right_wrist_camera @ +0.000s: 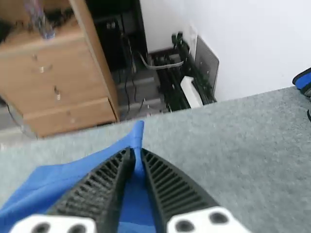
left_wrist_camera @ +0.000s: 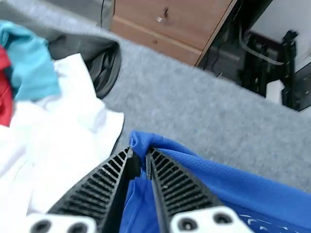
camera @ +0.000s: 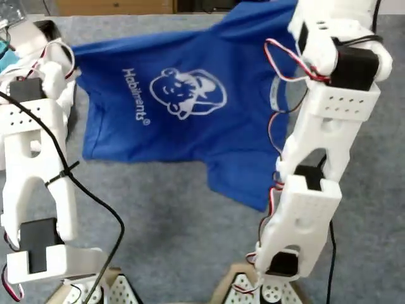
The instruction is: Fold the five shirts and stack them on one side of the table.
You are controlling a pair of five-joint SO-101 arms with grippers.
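Left gripper (left_wrist_camera: 139,156) pinches a corner of the blue printed fabric T-shirt (camera: 190,136), crumpled white cloth (left_wrist_camera: 63,131) just beside it; right gripper (right_wrist_camera: 136,151) clamps another corner.

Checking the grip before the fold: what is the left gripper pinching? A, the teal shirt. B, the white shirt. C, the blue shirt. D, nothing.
C: the left gripper is shut on a bunched edge of the blue shirt; the white shirt lies beside it, ungripped.
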